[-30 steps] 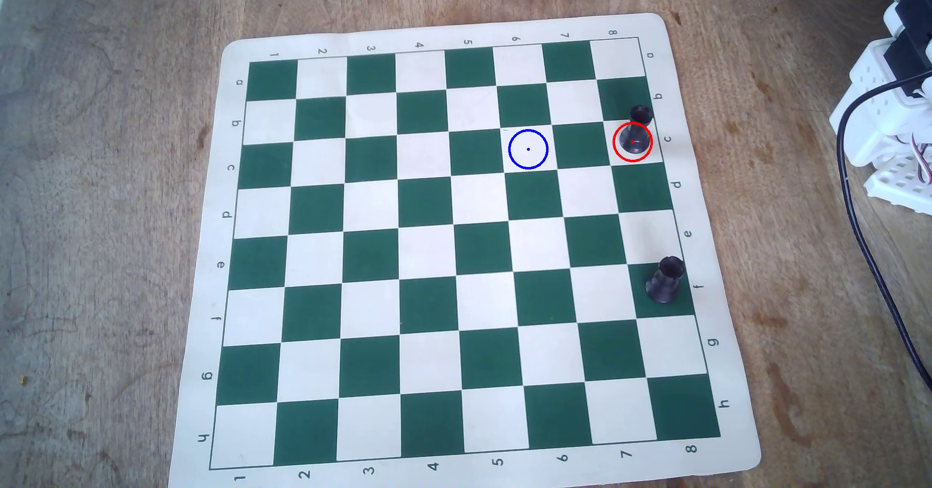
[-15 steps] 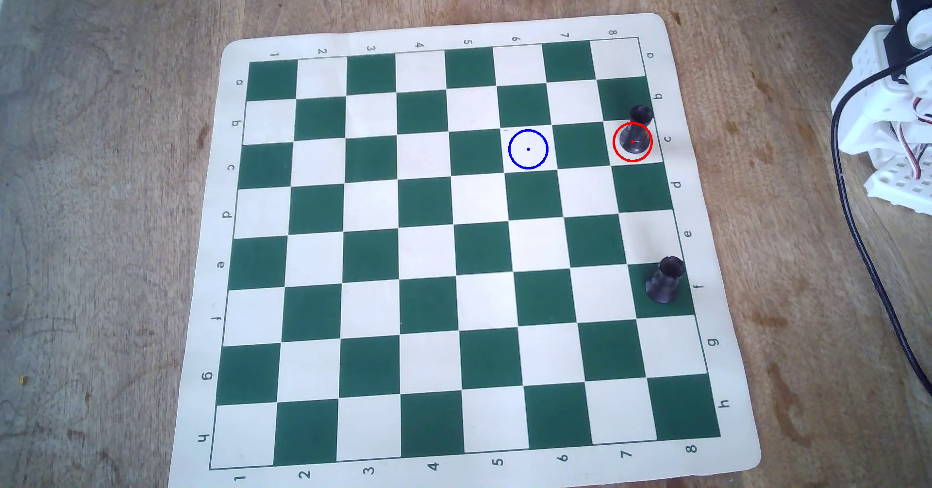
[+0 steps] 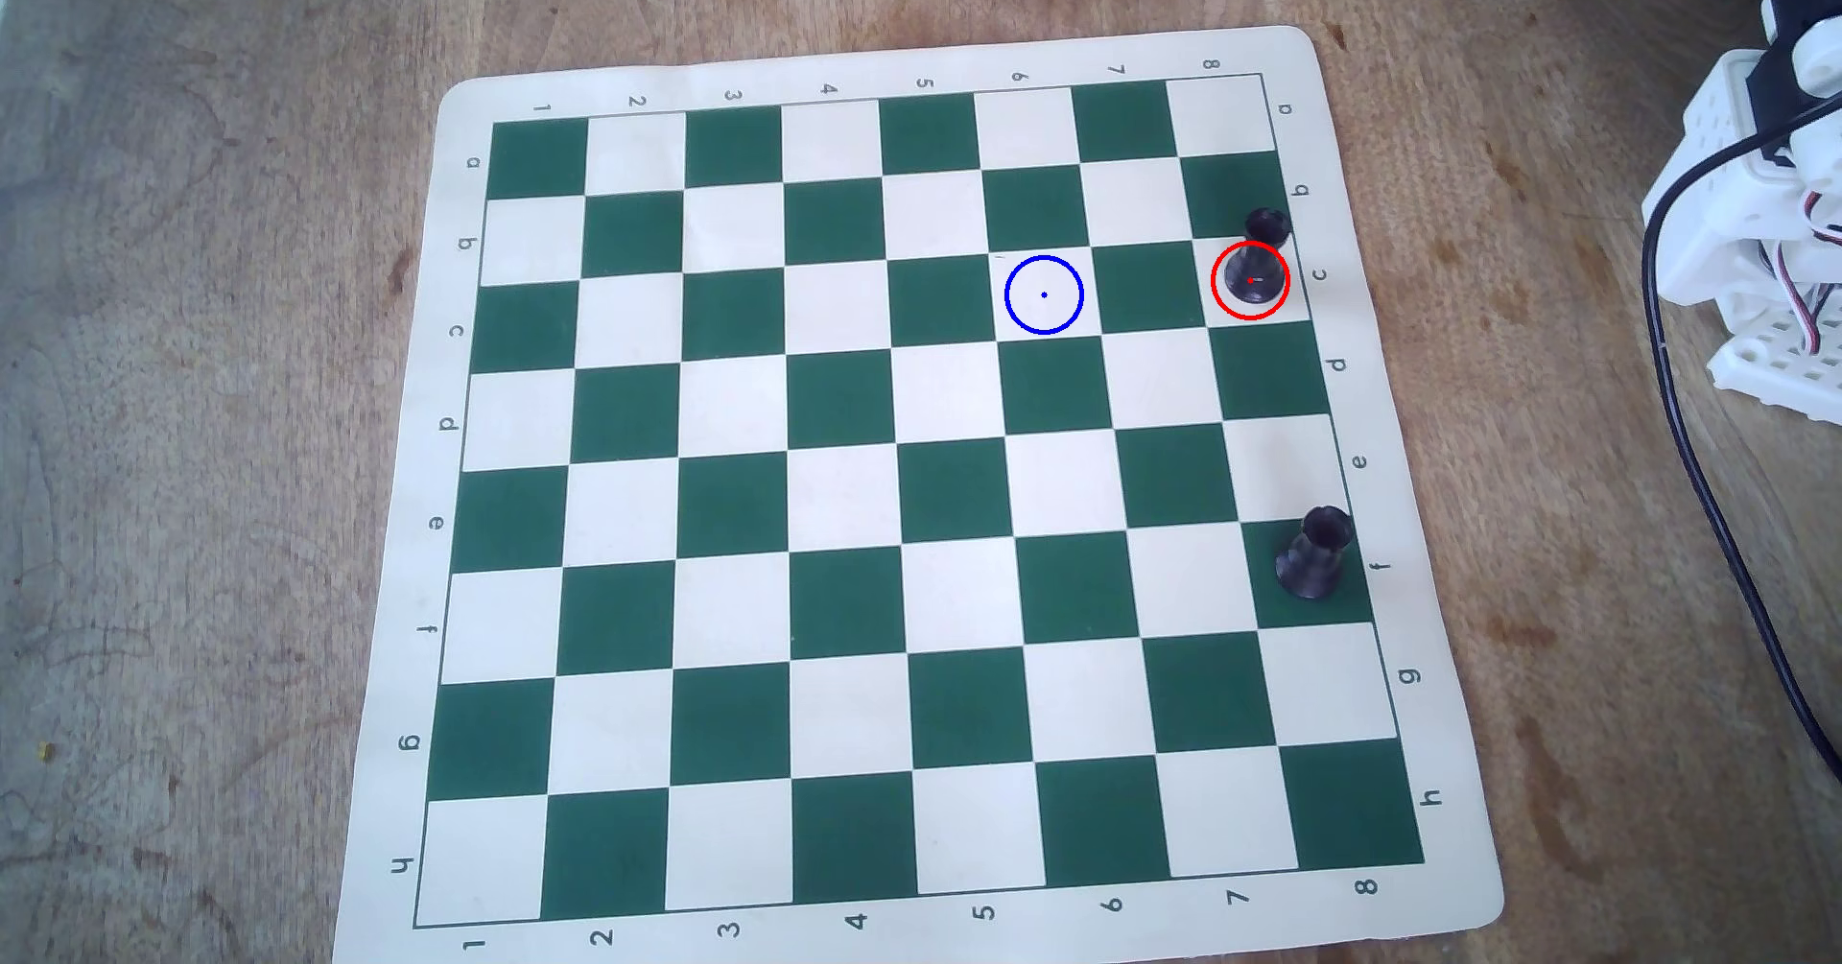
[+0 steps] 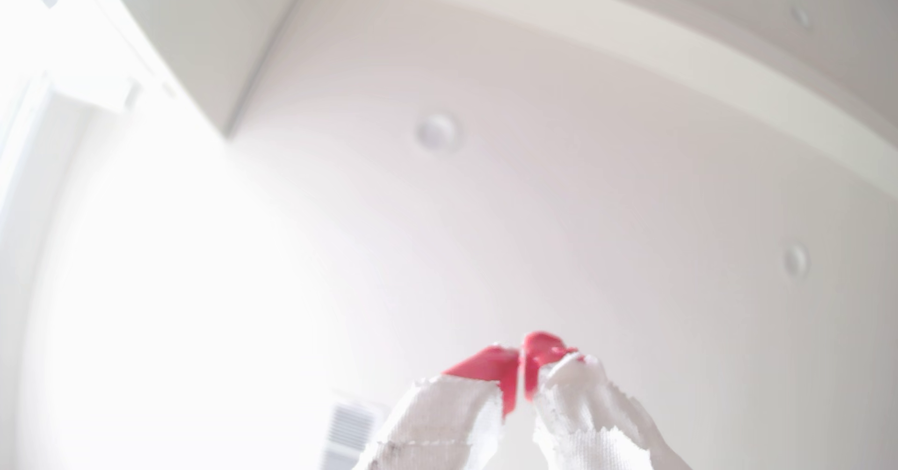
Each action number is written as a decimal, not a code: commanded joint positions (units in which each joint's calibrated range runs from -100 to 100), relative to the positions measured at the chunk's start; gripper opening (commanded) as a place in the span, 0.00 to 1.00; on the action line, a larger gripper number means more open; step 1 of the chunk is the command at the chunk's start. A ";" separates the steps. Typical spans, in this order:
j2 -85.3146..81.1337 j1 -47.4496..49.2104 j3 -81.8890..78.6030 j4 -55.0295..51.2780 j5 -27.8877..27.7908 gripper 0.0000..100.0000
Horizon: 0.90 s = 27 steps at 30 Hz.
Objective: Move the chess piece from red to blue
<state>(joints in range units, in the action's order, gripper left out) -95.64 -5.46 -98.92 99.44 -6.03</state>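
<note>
In the wrist view the gripper [image 4: 521,353] points up at a ceiling, red tips pressed together on nothing, so the arm [image 3: 1754,217] sits folded off the board's right edge. The chess piece [image 3: 1256,262] stands upright in red [image 3: 1214,279] near that edge; blue [image 3: 1009,295] lies empty two squares inward.

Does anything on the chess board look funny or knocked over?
Nothing is knocked over. Both small black plastic rooks stand upright on the green-and-cream board. One oddity: the wrist view shows only ceiling, with the red-tipped fingers closed, nowhere near a piece.
</note>
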 commanded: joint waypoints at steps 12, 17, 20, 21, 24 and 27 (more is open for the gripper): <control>-0.20 -0.37 -0.99 -14.18 -1.17 0.19; -0.20 -1.70 -1.08 -28.35 -1.95 0.30; -0.20 -6.39 -1.08 -41.87 -1.71 0.25; -0.20 -7.80 -1.08 -46.21 -1.56 0.24; -0.11 -11.01 -0.99 -59.15 0.29 0.24; -0.11 -11.01 4.36 -77.98 1.61 0.27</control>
<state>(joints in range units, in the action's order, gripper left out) -95.98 -15.93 -99.10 41.51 -5.98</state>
